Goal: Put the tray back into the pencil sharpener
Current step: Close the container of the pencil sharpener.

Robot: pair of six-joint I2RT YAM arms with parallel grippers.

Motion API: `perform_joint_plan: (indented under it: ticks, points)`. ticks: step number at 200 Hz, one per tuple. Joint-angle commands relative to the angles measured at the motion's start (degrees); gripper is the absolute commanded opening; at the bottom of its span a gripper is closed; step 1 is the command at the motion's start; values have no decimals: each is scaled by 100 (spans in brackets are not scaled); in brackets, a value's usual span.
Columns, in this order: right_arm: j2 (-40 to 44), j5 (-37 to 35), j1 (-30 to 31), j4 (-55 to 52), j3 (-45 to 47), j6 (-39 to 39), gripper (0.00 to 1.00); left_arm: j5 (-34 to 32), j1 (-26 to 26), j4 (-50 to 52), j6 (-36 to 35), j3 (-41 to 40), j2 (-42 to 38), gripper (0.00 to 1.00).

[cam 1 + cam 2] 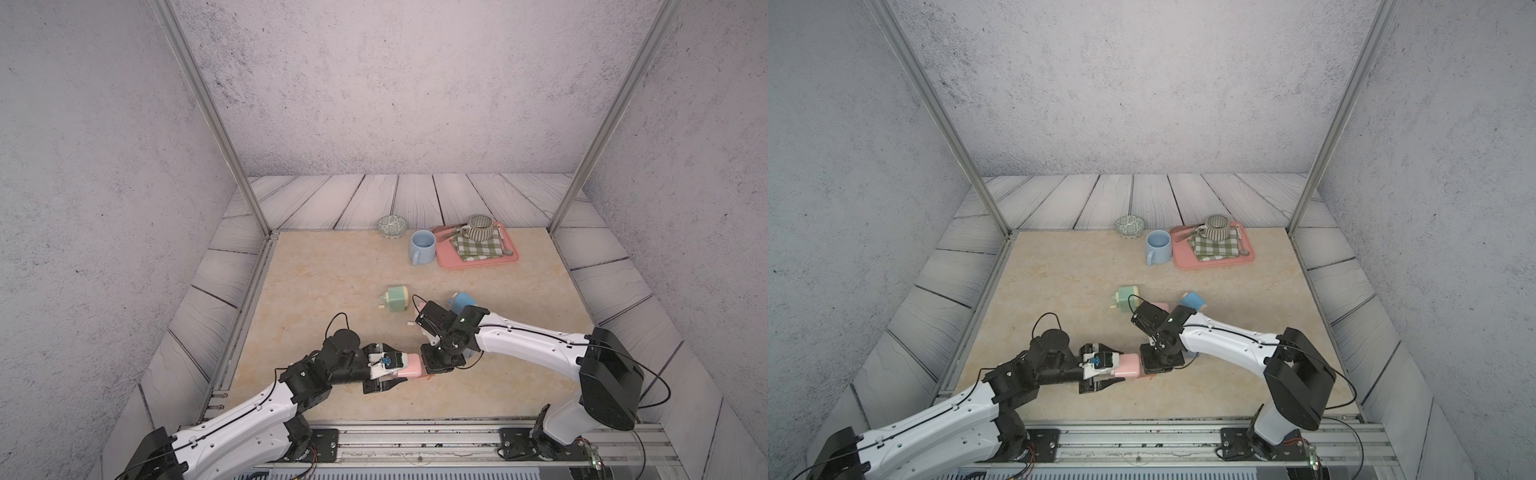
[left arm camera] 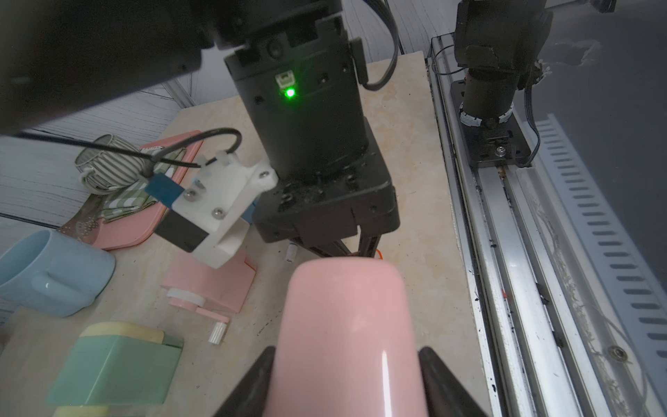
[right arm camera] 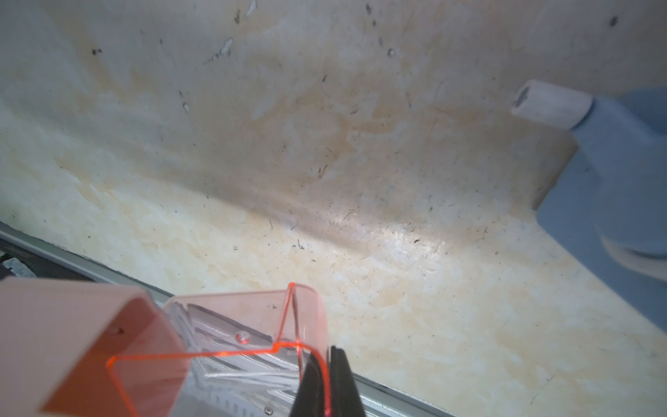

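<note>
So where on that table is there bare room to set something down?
Bare: the beige tabletop left of the green pencil sharpener and patterned bowl; also between the pink serving tray and the right arm. Crowded: near centre, where left gripper and right gripper meet at the pink sharpener body.

Both grip: left end effector (image 1: 400, 365) half-wide, right end effector (image 3: 330, 382) (pointing down) pinched tight.

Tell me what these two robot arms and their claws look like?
The left arm and right arm are smooth white shells linked by chunky black joints, with thin black cables looping along them. The left gripper and right gripper are black, each with two tapering fingers and a white camera bracket. A green light glows on the right wrist.
</note>
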State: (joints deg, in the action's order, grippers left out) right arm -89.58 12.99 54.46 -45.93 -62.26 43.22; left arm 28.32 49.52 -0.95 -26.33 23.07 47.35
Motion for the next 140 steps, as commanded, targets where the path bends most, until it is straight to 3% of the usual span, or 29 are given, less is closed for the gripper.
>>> perform_joint_plan:
  ticks: [1, 60, 92, 140]
  points:
    - [369, 481, -103, 647, 98, 17, 0, 149, 13, -241, 109, -44, 98, 0]
    - [650, 870, -360, 862, 347, 85, 0, -176, 0, -971, 668, -392, 335, 0]
    - [539, 1215, -357, 899, 264, 13, 0, 24, -3, -1648, 1021, -548, 602, 0]
    - [392, 1589, -364, 401, -35, -529, 0, 404, -18, -1991, 918, -566, 670, 0]
